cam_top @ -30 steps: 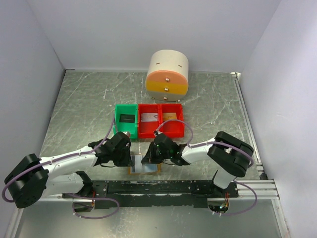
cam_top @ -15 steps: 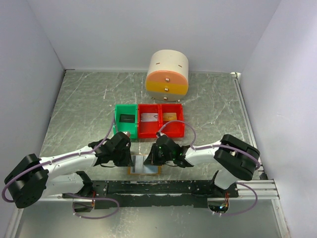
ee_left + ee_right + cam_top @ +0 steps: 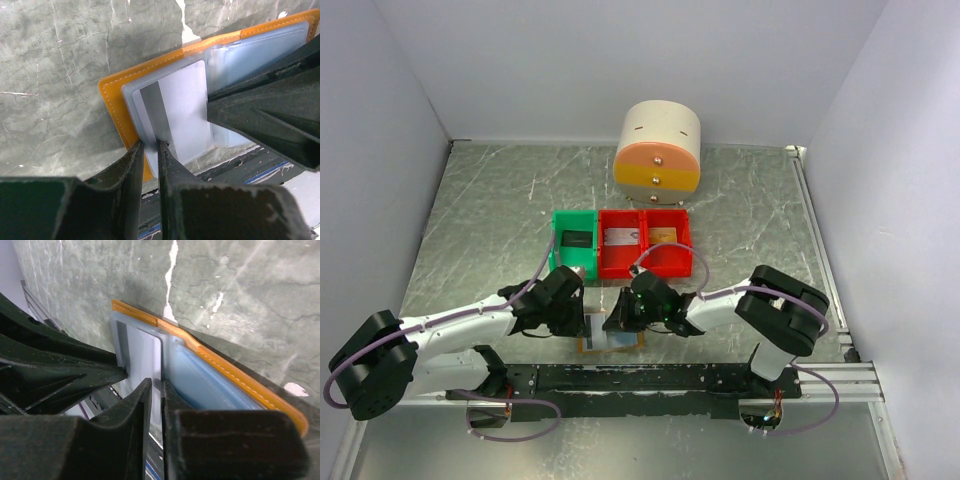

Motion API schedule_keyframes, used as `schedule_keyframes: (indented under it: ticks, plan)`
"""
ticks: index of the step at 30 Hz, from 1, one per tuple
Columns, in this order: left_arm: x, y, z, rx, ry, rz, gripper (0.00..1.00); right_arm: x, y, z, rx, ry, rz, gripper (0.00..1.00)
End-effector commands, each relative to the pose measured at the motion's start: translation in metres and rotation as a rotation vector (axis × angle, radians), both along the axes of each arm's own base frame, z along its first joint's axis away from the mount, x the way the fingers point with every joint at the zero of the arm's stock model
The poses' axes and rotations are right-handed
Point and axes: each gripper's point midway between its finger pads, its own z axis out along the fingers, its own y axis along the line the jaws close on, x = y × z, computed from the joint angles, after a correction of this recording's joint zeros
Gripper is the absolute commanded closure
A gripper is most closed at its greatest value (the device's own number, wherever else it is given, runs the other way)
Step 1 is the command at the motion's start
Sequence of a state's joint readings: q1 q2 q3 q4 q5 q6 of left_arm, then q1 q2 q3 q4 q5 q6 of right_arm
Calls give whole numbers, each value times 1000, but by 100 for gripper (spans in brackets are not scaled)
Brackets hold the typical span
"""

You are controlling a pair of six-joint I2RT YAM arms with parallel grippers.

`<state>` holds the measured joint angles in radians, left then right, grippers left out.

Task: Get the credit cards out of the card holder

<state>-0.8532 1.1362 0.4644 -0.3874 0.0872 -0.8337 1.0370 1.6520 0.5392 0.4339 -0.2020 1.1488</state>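
Note:
The card holder [image 3: 610, 343] lies open near the table's front edge, orange-tan with pale blue pockets [image 3: 112, 107] [image 3: 225, 376]. A grey-silver credit card [image 3: 182, 110] [image 3: 145, 355] with a dark stripe sticks partly out of its left pocket. My left gripper [image 3: 582, 322] [image 3: 150, 146] is shut on the holder's left pocket edge. From the right, my right gripper [image 3: 617, 320] [image 3: 156, 385] stands with its jaws a narrow gap apart, and the card's edge runs into that gap. Each wrist view shows the other arm's fingers [image 3: 270, 115] [image 3: 60, 370] close by.
Behind the holder stand a green bin [image 3: 558, 262] and two red bins [image 3: 620, 268], each holding a small flat item. A round cream-and-orange drawer unit [image 3: 658, 152] sits at the back. A black rail [image 3: 670, 378] runs along the front edge.
My right gripper's jaws have parted slightly and its arm has shifted a little to the left. The left arm and the holder have stayed put.

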Motion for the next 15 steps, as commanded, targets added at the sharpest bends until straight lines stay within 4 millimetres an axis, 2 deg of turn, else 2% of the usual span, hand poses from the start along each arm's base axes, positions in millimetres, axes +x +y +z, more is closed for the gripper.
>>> schedule_keyframes:
  ticks: [1, 3, 9, 15]
  plan:
    - [-2, -18, 5, -74, 6, -56, 76, -13, 10, 3, 72, 7, 52, 93]
    - [-2, -18, 5, -69, 7, -53, 75, -12, 10, 8, 76, -9, 55, 100]
    - [4, -9, 9, -28, -12, 4, 60, -7, -2, 23, 95, -53, 8, 100]
    - [11, -8, 20, -41, -49, 39, 60, -5, -18, 16, 31, -48, -27, 100]
